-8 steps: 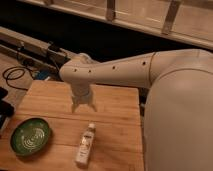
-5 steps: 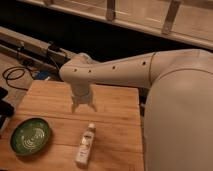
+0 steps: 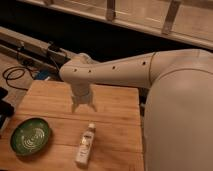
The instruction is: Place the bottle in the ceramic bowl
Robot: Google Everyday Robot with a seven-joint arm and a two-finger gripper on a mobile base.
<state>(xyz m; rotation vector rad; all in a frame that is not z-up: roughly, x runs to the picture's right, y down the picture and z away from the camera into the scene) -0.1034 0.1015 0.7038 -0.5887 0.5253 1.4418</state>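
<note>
The bottle (image 3: 85, 144) lies on its side on the wooden table (image 3: 115, 130), white cap pointing away from me, pale label with yellowish marks. The green ceramic bowl (image 3: 30, 136) with pale swirl lines sits at the table's front left, empty. My gripper (image 3: 83, 106) hangs from the white arm above the table's middle, behind the bottle's cap and to the right of the bowl. Its fingers point down and it holds nothing.
The white arm (image 3: 150, 70) reaches in from the right over the table. Black cables (image 3: 15, 75) and a dark rail (image 3: 30, 47) lie beyond the table's far left edge. A dark object (image 3: 4, 110) sits at the left edge.
</note>
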